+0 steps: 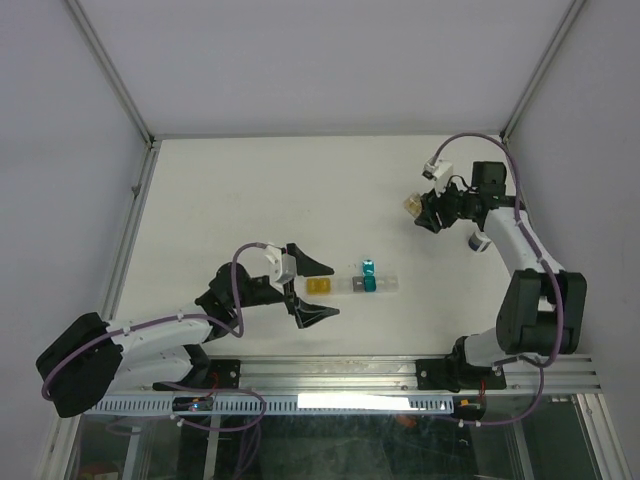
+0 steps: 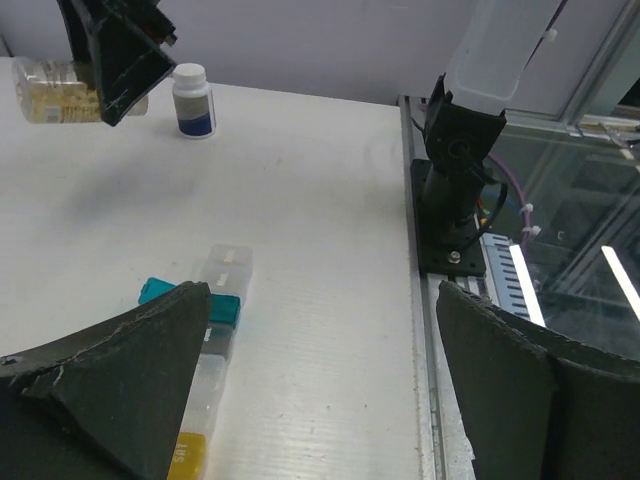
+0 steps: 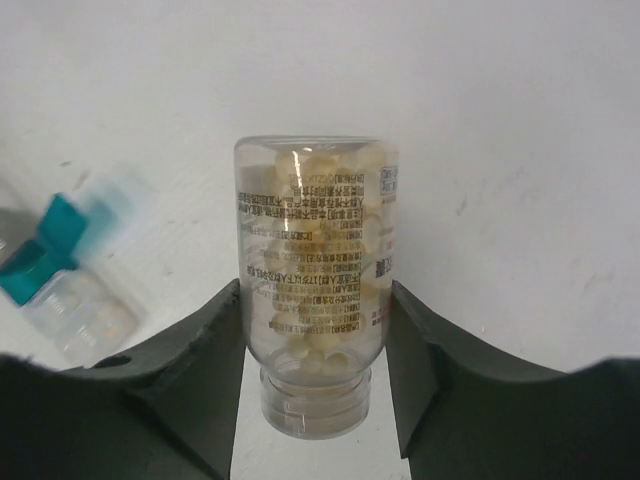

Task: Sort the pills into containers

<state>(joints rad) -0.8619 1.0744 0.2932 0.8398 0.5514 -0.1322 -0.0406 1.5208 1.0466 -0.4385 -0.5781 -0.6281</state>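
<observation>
Top external: right tool (image 1: 418,212) clamps pill bottle (image 1: 409,205); containers (image 1: 357,284) lie at its 7-8 o'clock, row axis 3-9; left tool (image 1: 326,290) wide, nearer.

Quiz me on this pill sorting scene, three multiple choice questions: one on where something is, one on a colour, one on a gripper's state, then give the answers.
1. Where is the white and blue bottle? A) upright on the table beside the right arm B) at the table's left edge C) lying flat mid-table
2. What colour is the pill box ending the row of pill boxes towards the left arm? A) teal B) yellow C) red
3. How is the left gripper? A) shut on a box B) shut on a bottle C) open, gripping nothing
Answers: 1 A, it stands by that arm; 2 B, the yellow box lies there; 3 C, its fingers stand wide apart.
</observation>
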